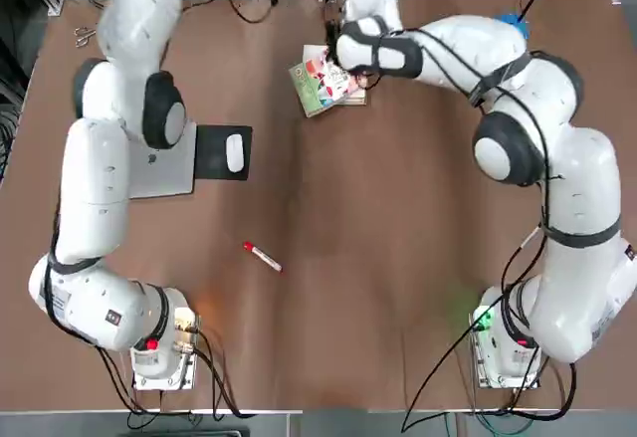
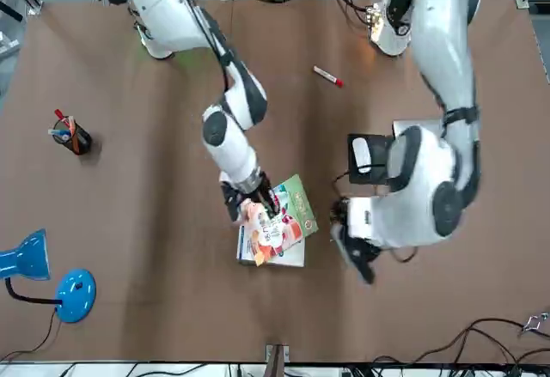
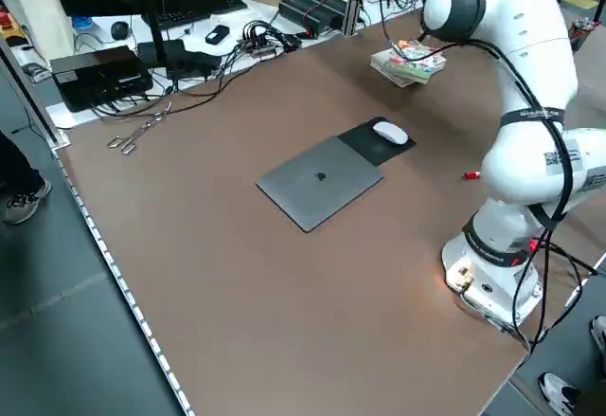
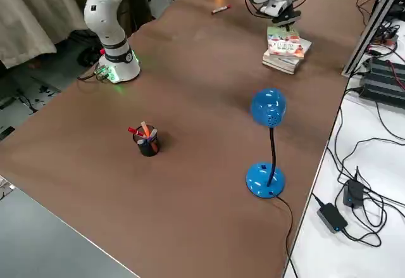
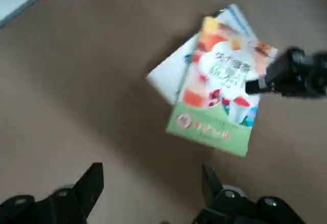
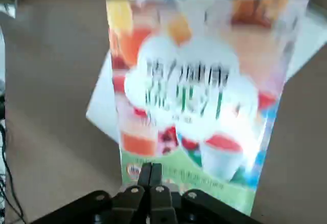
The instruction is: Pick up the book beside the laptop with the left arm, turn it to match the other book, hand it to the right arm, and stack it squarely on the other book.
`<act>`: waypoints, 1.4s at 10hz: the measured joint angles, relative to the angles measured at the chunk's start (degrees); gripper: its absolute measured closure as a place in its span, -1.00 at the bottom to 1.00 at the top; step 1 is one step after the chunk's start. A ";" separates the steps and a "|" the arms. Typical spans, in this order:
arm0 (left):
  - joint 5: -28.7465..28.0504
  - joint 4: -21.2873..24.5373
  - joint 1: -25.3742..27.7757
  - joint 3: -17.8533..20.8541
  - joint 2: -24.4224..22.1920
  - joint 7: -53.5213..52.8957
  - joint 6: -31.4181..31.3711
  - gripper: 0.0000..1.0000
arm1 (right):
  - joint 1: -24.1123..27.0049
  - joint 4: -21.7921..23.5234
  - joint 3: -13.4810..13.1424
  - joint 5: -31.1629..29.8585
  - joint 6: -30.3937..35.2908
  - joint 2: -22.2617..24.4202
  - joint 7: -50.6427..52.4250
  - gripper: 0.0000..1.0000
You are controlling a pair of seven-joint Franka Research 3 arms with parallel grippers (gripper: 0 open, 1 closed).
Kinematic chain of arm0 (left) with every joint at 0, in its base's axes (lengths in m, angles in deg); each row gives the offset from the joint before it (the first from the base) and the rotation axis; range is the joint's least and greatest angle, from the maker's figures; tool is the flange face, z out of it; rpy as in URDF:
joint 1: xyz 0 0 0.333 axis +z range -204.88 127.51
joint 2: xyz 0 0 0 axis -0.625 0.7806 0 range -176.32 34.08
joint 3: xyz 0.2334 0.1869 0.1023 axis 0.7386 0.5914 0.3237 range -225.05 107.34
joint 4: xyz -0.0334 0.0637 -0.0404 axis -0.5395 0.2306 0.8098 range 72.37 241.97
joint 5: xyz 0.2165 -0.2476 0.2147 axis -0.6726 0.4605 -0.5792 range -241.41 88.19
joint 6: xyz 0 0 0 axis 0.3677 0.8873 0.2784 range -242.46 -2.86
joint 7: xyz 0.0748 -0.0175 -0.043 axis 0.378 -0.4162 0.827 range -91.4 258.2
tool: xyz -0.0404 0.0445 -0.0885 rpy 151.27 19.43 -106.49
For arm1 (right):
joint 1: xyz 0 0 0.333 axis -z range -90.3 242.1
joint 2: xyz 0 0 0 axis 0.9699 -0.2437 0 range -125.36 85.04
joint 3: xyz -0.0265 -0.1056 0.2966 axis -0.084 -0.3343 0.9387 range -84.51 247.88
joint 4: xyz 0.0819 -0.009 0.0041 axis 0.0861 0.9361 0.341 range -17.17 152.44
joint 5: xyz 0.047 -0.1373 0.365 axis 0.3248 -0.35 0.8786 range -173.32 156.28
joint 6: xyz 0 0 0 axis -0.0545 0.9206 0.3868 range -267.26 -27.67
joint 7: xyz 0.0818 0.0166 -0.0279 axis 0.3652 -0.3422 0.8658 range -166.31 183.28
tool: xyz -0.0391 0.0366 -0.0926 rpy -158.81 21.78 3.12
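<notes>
The colourful book point(image 1: 323, 79) with its green band hovers askew over the other book point(image 2: 288, 258), a white one with blue stripes. My right gripper point(image 2: 262, 198) is shut on the book's edge; in the right wrist view its closed fingertips point(image 6: 152, 175) sit at the cover point(image 6: 194, 91). My left gripper point(image 5: 153, 178) stands open and empty, drawn back from the book point(image 5: 219, 86), between the stack and the laptop point(image 1: 164, 173). In the front view the left gripper point(image 2: 355, 259) hangs to the right of the books.
A black mouse pad with a white mouse point(image 1: 224, 153) lies beside the laptop. A red marker point(image 1: 262, 256) lies mid-table. A pen cup point(image 2: 69, 135) and a blue desk lamp point(image 2: 51, 274) stand on the robot's right side. Scissors point(image 1: 85, 34) lie at the far left.
</notes>
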 joint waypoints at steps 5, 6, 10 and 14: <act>-13.81 1.97 1.52 1.94 -11.97 21.37 16.34 -0.96 | -3.67 -8.31 -0.15 0.00 -11.18 -11.85 -1.67 0.97; -13.92 5.19 3.18 2.11 -16.15 21.59 16.92 -0.94 | -3.65 -9.01 -0.24 0.00 -11.18 -12.43 -1.67 0.97; -14.72 18.15 7.97 2.26 -29.39 23.51 16.92 -0.92 | -3.32 -11.92 -0.44 0.01 -11.21 -14.74 -1.67 0.96; -18.48 39.86 8.48 0.88 -42.83 26.07 2.72 -0.93 | -1.94 -13.66 -0.45 0.03 -11.23 -15.87 -1.67 0.96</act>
